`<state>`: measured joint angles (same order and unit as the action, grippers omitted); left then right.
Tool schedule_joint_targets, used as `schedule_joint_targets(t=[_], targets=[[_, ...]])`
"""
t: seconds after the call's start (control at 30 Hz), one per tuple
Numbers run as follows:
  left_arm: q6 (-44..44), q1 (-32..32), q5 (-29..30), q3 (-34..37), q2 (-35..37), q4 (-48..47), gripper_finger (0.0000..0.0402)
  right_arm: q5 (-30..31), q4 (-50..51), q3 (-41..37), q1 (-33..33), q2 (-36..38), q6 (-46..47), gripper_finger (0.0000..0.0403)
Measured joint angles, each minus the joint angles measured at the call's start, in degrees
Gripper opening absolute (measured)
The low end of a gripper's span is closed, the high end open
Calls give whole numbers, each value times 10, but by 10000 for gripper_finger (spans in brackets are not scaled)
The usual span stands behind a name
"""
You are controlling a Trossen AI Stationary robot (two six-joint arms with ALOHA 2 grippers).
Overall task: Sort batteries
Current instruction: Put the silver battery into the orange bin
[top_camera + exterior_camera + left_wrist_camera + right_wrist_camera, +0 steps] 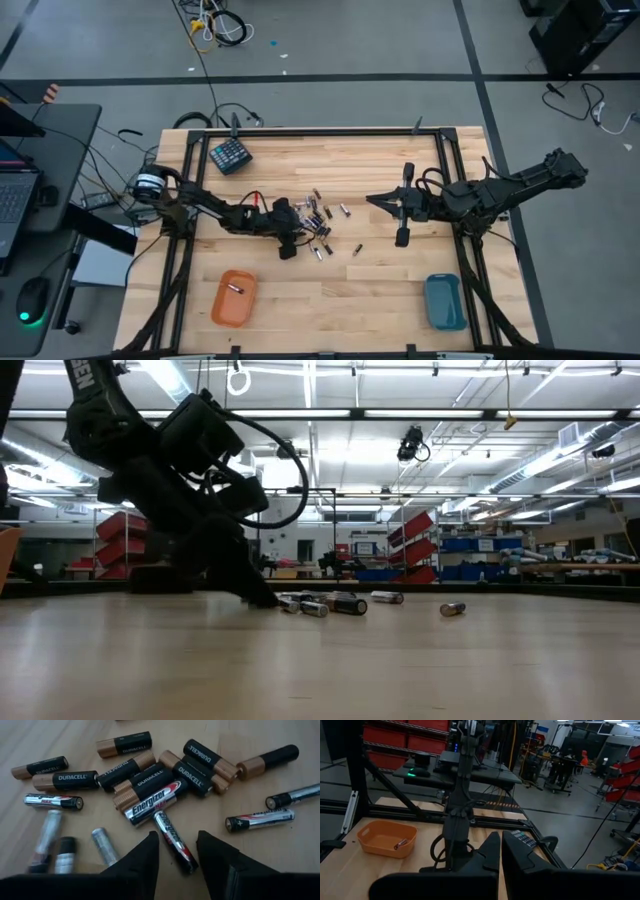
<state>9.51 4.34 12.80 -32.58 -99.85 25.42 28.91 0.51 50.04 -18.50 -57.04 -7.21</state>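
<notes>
While the batteries (150,780) lie heaped mid-bench, the left gripper (177,852) hangs low with jaws parted astride one silver cell (172,837). It should probably centre on that cell and close squarely, clear of neighbours. The right gripper (385,200) waits shut, toward the bench's right edge.

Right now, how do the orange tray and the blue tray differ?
The orange tray sits near the table's front on the left arm's side; the blue tray sits near the front on the right arm's side. The orange tray holds one battery; the blue tray shows none in the high view. Both are small rounded rectangular trays, about the same size.
</notes>
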Motion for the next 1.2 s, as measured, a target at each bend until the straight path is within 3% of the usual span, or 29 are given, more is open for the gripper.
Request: schedule_joint_targets(t=[0.13, 0.33, 0.6, 0.8, 0.97, 1.2], targets=[[0, 0, 0, -1, -1, -2, 109, 0, 2, 0, 0, 0, 0, 7], [2, 0, 6, -1, -1, -16, 16, 0, 4, 0, 0, 0, 0, 7], [-2, 11, -23, 3, 29, -21, 12, 0, 5, 0, 0, 0, 0, 7], [-4, 17, -34, 3, 115, -72, 11, 0, 5, 0, 0, 0, 0, 7], [-4, 37, -96, 2, 210, -89, 10, 0, 6, 0, 0, 0, 1, 7], [13, 109, -140, 2, 394, -283, 10, 0, 8, 0, 0, 0, 1, 7]])
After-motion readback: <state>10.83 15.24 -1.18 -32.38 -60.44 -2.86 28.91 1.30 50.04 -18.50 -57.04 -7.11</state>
